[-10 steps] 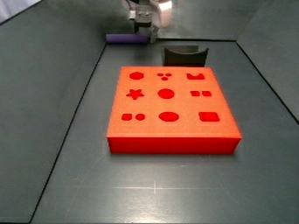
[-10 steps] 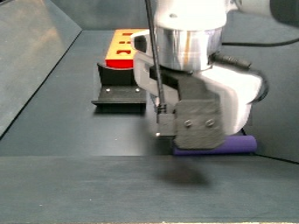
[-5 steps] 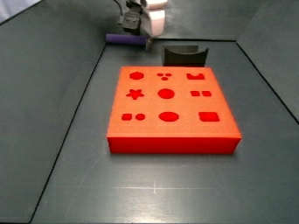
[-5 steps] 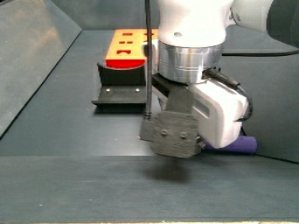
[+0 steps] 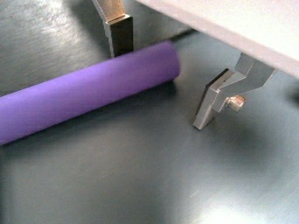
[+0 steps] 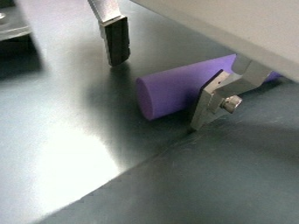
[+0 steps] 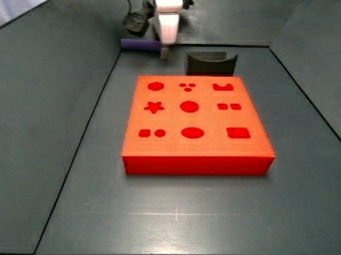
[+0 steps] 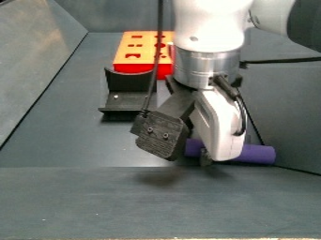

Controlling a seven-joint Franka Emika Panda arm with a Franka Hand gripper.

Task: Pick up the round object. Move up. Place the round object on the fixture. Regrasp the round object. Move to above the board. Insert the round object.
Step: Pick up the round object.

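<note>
The round object is a purple peg lying flat on the floor, seen in both wrist views. My gripper is open and low over one end of the peg. That end lies in the gap between the two silver fingers and is not clamped. In a side view the gripper is at the far end of the floor, with the peg sticking out beside it. The black fixture stands beside it, behind the red board. The gripper, peg, fixture and board also show from the opposite side.
Grey walls slope up around the dark floor. The wrist's camera mount and a cable hang beside the arm.
The wrist has turned and tilted above the peg, and the gripper has come lower at the peg's end. The peg, fixture and board have not moved.
</note>
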